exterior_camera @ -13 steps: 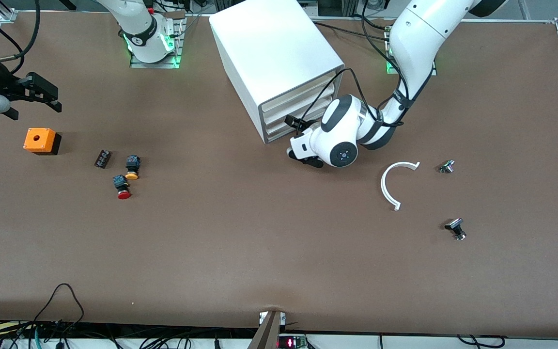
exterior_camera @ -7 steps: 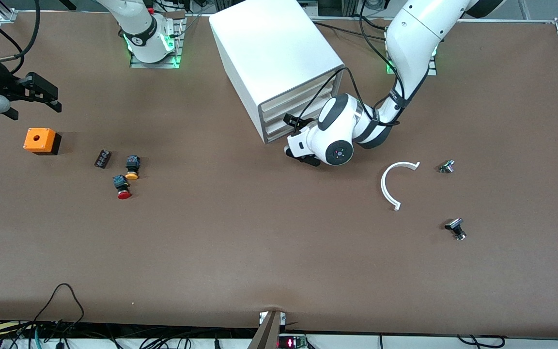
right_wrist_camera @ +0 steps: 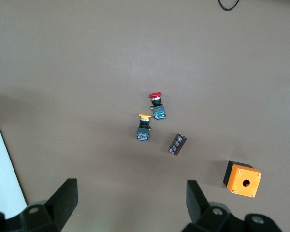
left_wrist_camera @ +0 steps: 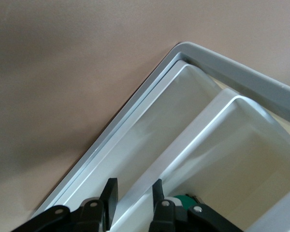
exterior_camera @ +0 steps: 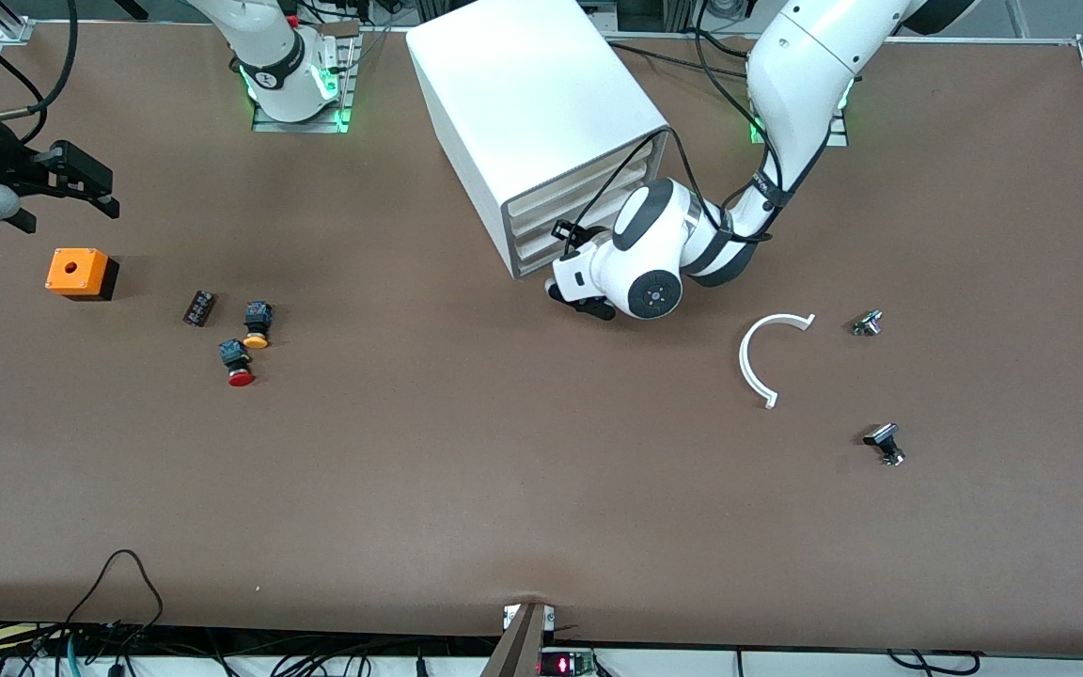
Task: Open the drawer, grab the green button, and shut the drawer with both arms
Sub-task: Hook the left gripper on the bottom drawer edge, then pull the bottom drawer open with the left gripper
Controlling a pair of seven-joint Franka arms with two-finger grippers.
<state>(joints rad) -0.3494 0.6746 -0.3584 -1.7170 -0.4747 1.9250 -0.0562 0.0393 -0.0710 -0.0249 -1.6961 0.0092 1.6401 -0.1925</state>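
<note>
Left gripper (exterior_camera: 556, 282) just changed: the jaws were wide a second ago and have now snapped nearly closed. The arm also crept in a little toward the cabinet (exterior_camera: 532, 94) in the upper middle of the front view.

In the left wrist view my two fingers (left_wrist_camera: 108, 193) sit at the bottom edge of the frame, pinched on either side of the flared front lip of the drawer (left_wrist_camera: 150, 140). So I judge I have hold of the lip and nothing else. In the front view the drawer (exterior_camera: 532, 263) is the lowest one, at the cabinet's foot, and its front is flush with the ones above it, so it's not out yet.

A bit of green (left_wrist_camera: 186, 200) shows right by my finger at the bottom of the left wrist view. It's probably the button, but I can't tell for sure or say exactly where it lies. The button is not visible in the front view.

Meaning for the task: the grasp looks done, and the pull to open is next. It should go straight out along the drawer's line. The lip is thin and could slip.

Right gripper (exterior_camera: 95, 183) waits at the upper edge-side of the front view, fingers spread wide and holding nothing. It's over bare table above the orange box (exterior_camera: 79, 273). The red-capped button (exterior_camera: 241, 376) and yellow-capped button (exterior_camera: 256, 341) lie near that box and are not the target.
</note>
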